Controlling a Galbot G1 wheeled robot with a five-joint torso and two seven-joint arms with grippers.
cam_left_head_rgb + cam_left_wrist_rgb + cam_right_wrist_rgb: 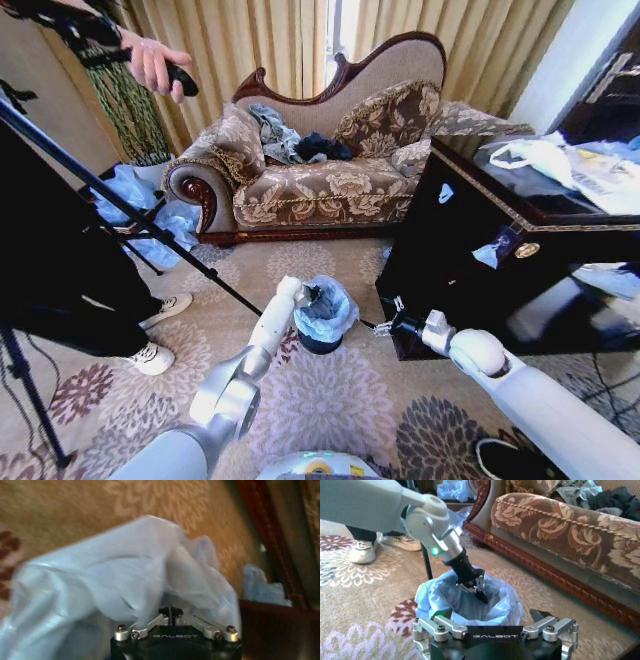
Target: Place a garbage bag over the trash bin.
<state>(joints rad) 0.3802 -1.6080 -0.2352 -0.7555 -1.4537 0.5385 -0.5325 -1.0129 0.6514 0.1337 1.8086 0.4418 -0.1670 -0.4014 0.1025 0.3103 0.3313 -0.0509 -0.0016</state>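
Bin: the trash bin (320,343) stands on the carpet in front of the sofa (330,170).
Bag: the garbage bag (470,600) already drapes over the bin's rim.
Left gripper (477,590): it reaches down inside the bin's mouth; its jaws are nearly closed.
Right gripper (385,326): jaws spread, empty, just beside the bin.
Your step: press the liner down evenly, I judge, without tipping the bin.

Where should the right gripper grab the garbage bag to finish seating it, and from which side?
Probably the loose rim fold of the garbage bag on the sofa side, coming from above and outside the trash bin. The film puffs out there, and the left gripper already occupies the left rim. The right gripper is open beside the bin.
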